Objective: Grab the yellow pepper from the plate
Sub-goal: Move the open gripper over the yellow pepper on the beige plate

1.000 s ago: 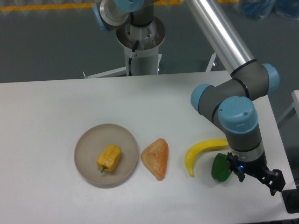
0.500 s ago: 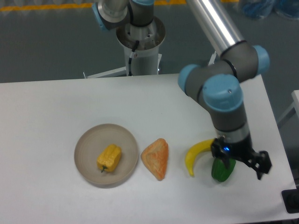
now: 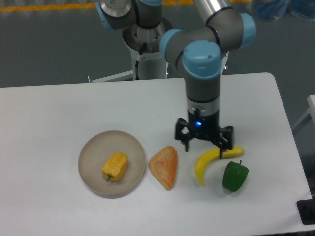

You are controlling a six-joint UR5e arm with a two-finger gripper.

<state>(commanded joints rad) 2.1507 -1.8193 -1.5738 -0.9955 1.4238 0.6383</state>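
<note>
The plate sits on the white counter, toward the front edge and left of centre. It's a round, shallow beige-grey dish w/ a raised rim. Only one thing in it: the yellow pepper, lying at about the plate's middle, clear of the rim.

Just beside the plate on the right, apart from it, lies an orange triangular pastry-like piece, point toward the front edge. Further right is a banana, curved, one end toward the front edge, the other toward the right edge. A green bell pepper stands just right of the banana's curve, near the front-right corner.

The gripper hangs pointing down over the banana's upper part, between the pastry piece and the right edge, well apart from the plate. Fingers spread wide, nothing between them. The pastry piece lies between gripper and plate.

Yellow pepper: small, lumpy, yellow-orange, ribbed lobes running lengthwise, lying on its side w/ a short dark stem pointing toward the front edge. Nothing touches it but the plate.
</note>
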